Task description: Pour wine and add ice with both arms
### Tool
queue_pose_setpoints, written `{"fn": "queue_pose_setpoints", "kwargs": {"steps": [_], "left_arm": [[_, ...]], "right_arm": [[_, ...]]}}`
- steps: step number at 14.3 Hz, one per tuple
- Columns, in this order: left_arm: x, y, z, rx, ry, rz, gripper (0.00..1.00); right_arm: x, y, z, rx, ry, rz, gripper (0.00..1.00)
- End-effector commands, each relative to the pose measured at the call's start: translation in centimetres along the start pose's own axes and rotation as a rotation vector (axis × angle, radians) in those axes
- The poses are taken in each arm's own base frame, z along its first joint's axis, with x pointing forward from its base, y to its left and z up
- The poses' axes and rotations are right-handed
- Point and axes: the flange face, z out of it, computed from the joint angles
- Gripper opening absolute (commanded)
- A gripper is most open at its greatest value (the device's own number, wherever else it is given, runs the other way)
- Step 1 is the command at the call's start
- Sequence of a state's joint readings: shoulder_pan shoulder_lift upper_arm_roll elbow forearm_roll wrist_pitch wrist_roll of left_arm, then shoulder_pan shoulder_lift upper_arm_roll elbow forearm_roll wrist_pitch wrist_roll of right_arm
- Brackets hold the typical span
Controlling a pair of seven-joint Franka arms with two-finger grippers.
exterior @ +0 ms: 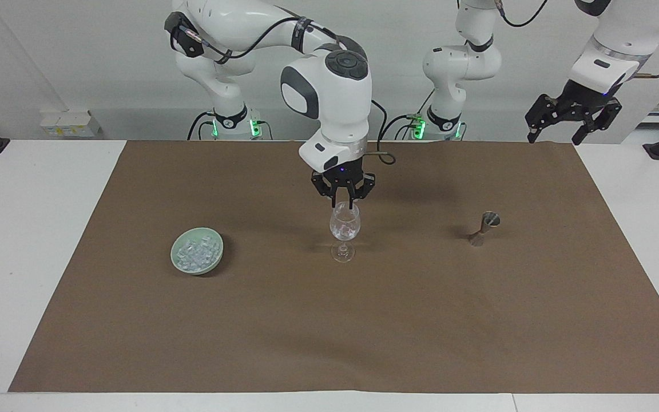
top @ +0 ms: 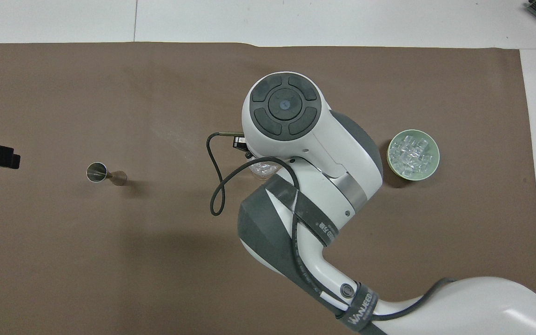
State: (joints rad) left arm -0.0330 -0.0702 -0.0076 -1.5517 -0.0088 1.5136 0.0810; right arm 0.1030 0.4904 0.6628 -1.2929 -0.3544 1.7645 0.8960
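- Right tool (exterior: pixel 343 203) hung over the wine glass (exterior: pixel 344 230) mid-counter, fingertips partly open, empty.
- Left tool (exterior: pixel 571 122) spread wide, raised over the middle of the mat's left edge.
- Ice (exterior: pixel 196 253) sat heaped in the green bowl (exterior: pixel 178 264); some in the glass.

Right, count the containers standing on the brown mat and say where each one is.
3. A green bowl of ice toward the right arm's end, a stemmed glass mid-mat under the right claw, and a metal measuring cup toward the left arm's end. None looks hidden.

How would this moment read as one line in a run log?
right gripper: part open, above wine glass | left gripper: open, waiting | ice in green bowl
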Motion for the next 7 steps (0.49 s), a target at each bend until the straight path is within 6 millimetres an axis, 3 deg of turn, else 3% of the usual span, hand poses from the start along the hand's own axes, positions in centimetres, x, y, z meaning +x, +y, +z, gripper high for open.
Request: {"fn": "queue_pose_setpoints", "kwargs": {"steps": [1, 3, 5, 6, 7], "left_arm": [[-0.8, -0.3, -0.4, 0.020, 0.001, 0.014, 1.00], [-0.8, -0.6, -0.4, 0.020, 0.001, 0.008, 1.00], [-0.8, -0.6, -0.4, 0.020, 0.001, 0.008, 1.00], [-0.8, -0.4, -0.4, 0.020, 0.001, 0.011, 1.00], [-0.8, -0.5, -0.4, 0.020, 0.001, 0.009, 1.00]], "right_arm": [[0.0, 1.6, -2.3, -0.019, 0.031, 0.038, 0.44], [0.4, 3.6, -3.4, -0.056, 0.026, 0.076, 0.57], [1.0, 6.5, -5.0, -0.069, -0.006, 0.121, 0.93], [1.0, 8.0, -5.9, -0.073, -0.013, 0.106, 1.00], [1.0, 9.6, -6.5, -0.073, -0.019, 0.110, 1.00]]}}
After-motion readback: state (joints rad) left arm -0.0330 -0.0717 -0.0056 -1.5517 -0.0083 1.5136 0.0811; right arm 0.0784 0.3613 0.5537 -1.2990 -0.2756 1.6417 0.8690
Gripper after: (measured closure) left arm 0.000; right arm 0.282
